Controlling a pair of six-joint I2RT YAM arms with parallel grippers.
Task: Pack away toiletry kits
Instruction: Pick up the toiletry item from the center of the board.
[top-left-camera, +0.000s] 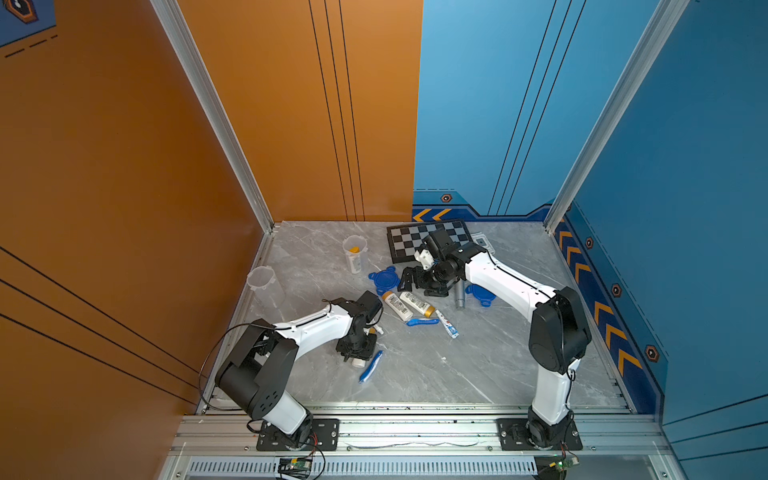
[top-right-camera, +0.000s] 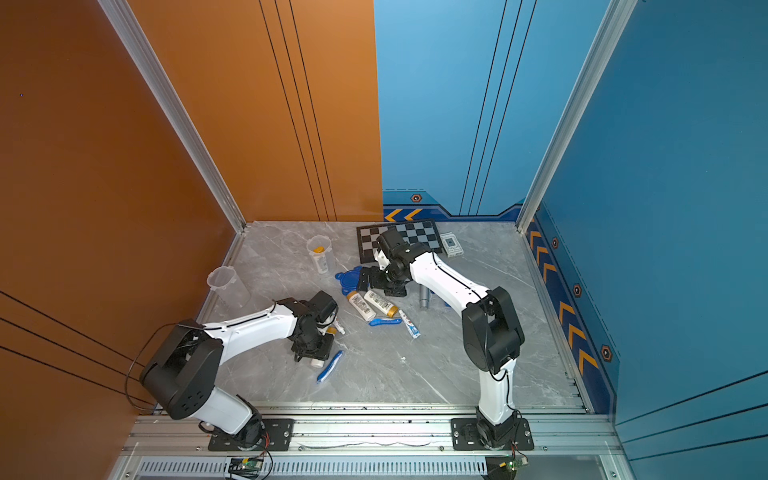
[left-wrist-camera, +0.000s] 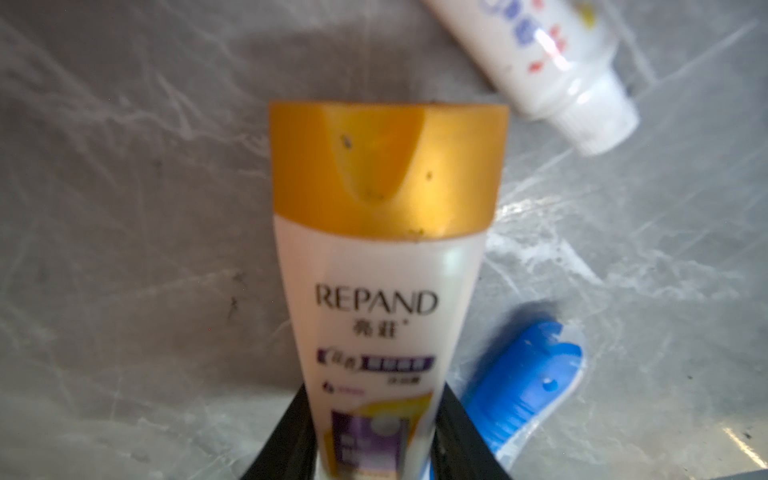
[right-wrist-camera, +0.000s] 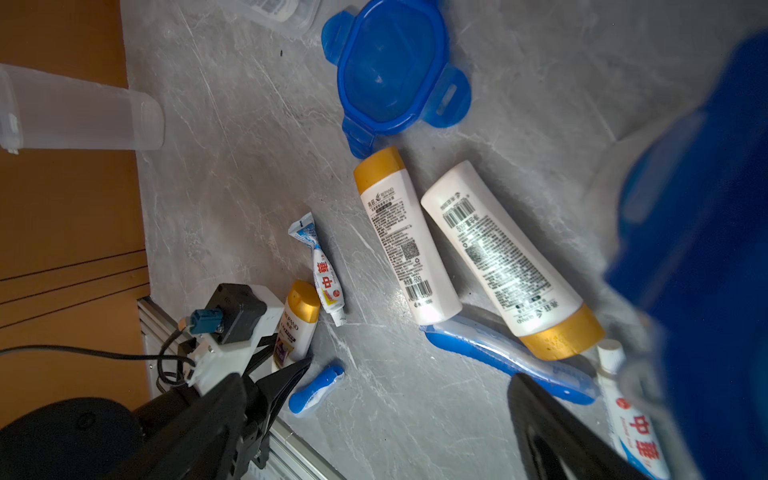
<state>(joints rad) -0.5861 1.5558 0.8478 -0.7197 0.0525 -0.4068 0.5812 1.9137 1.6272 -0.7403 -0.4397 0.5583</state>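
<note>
The grey veined marble tabletop (top-left-camera: 415, 386) was boxed by smooth orange and blue panels on three sides, with a grooved aluminium rail in front. Its near strip and right side lay bare. A checkered chessboard (top-left-camera: 432, 235) sat against the back edge. Of two tall translucent cups at the left, the empty cup (top-left-camera: 266, 286) stood by the wall and the second cup (top-left-camera: 355, 255) held a bottle. The right gripper (top-left-camera: 406, 283), jaws spread wide on nothing, hovered beside a tabbed blue lid (top-left-camera: 384, 279). Glossy white bottles (top-left-camera: 397, 305) lay mid-table, touching a blue toothbrush (top-left-camera: 422, 322) near a crinkled toothpaste tube (top-left-camera: 448, 326). The left gripper (top-left-camera: 355, 353) pinched a yellow-capped bottle (left-wrist-camera: 380, 266) between both fingers, just beside a second toothbrush (top-left-camera: 371, 366).
</note>
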